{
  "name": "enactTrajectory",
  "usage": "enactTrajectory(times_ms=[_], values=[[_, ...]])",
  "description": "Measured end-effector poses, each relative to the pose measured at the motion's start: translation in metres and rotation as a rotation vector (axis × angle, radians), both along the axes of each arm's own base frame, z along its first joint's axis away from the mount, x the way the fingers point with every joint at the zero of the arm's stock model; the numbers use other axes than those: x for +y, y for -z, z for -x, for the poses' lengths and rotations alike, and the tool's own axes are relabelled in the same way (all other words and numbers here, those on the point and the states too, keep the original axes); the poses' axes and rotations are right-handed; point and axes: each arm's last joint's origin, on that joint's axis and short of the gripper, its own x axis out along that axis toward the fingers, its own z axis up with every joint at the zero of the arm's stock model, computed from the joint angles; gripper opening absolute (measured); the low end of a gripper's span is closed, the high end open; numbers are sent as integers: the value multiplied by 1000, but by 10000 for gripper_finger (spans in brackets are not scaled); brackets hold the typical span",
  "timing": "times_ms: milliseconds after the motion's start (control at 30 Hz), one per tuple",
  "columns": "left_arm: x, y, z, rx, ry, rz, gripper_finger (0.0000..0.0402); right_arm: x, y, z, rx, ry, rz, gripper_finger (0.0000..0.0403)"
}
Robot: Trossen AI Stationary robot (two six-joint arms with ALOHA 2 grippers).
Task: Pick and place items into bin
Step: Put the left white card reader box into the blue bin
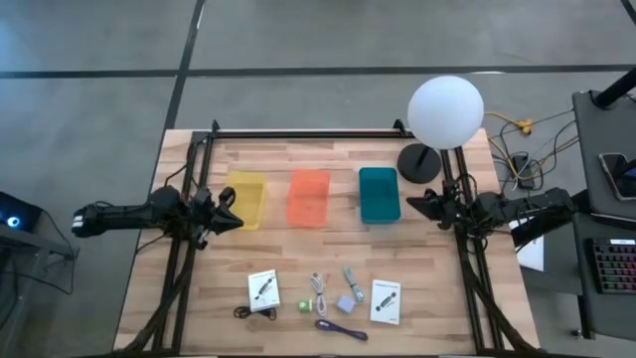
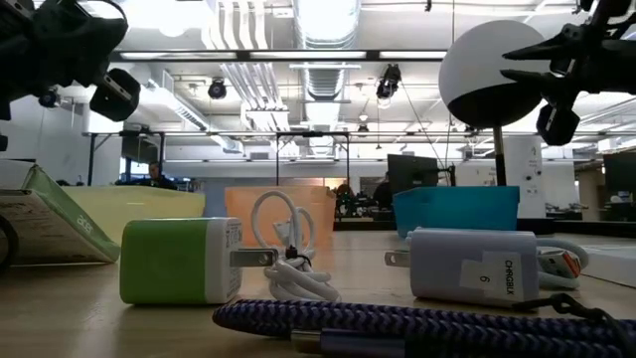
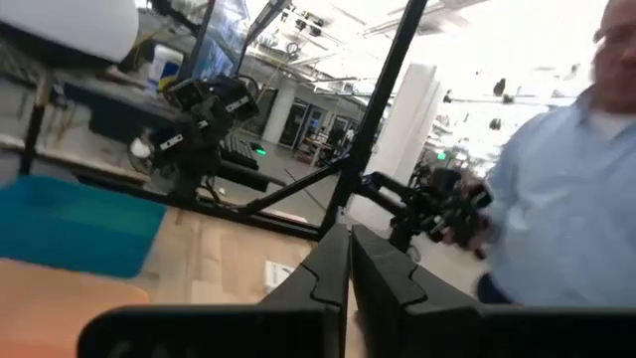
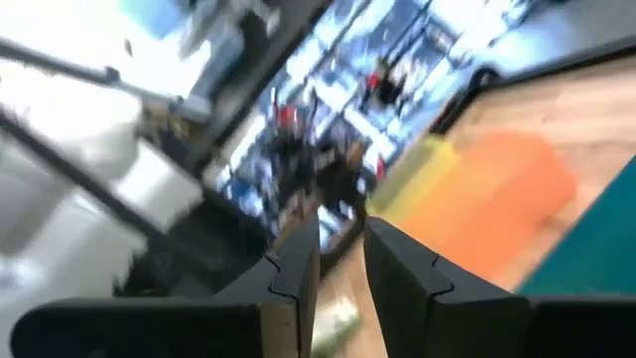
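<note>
Both arms are at the worktop's (image 1: 328, 249) edges: the left claw (image 1: 235, 220) hangs beside the yellow bin (image 1: 245, 199), its fingers pressed nearly together, while the right claw (image 1: 415, 204) is just past the teal bin (image 1: 379, 194) with a narrow gap between its fingers. The orange bin (image 1: 308, 197) stands between the two claws. All the items lie in a loose row well below both claws, toward the worktop's near edge: two white boxes (image 1: 263, 289), a black cord (image 1: 248, 311), a green cube (image 1: 304, 304), a white cord (image 1: 319, 288), a lavender cube (image 1: 344, 304), a grey cord (image 1: 352, 282) and a purple cord (image 1: 341, 329). The cubes look light, rigid and smooth, best pinched across flat sides; the cords are limp and should be taken mid-coil; the boxes probably need an edge grip.
</note>
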Motion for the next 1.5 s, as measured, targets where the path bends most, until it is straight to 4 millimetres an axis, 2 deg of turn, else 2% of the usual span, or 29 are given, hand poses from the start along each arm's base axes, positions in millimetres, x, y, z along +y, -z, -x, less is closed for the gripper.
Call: enactTrajectory(times_ms=[133, 300, 433, 633, 767, 833, 1067, 1167, 1233, 1300, 1500], values=[[0, -2, 0, -47, -18, -107, 0, 0, -13, 2, -143, -29, -73, 73], [0, -10, 2, -135, -22, -104, 0, 0, -12, -3, -150, -25, -195, 73], [0, -18, 5, -190, 6, 25, 0, 1, -9, -9, -121, -18, -205, 73], [3, -38, 15, -399, -52, 161, 0, 3, -21, -20, -245, -9, -313, 73], [2, -50, 24, -566, -63, 131, 0, 7, -32, -41, -169, 10, -303, 73], [4, -54, 29, -644, -140, 109, 0, 10, -38, -55, -127, 2, -313, 73], [10, -69, 45, -842, -320, 240, 0, 22, -43, -110, 38, 4, -241, 73], [11, -85, 52, -896, -370, 283, 0, 23, -39, -133, 94, 23, -266, 73], [12, -95, 51, -867, -396, 267, 0, 22, -32, -146, 138, 34, -326, 76], [13, -103, 43, -741, -451, 221, 0, 20, -26, -158, 185, 3, -361, 85], [15, -128, 17, -111, -548, 30, 33, 17, -13, -192, 280, -91, -483, 141]])
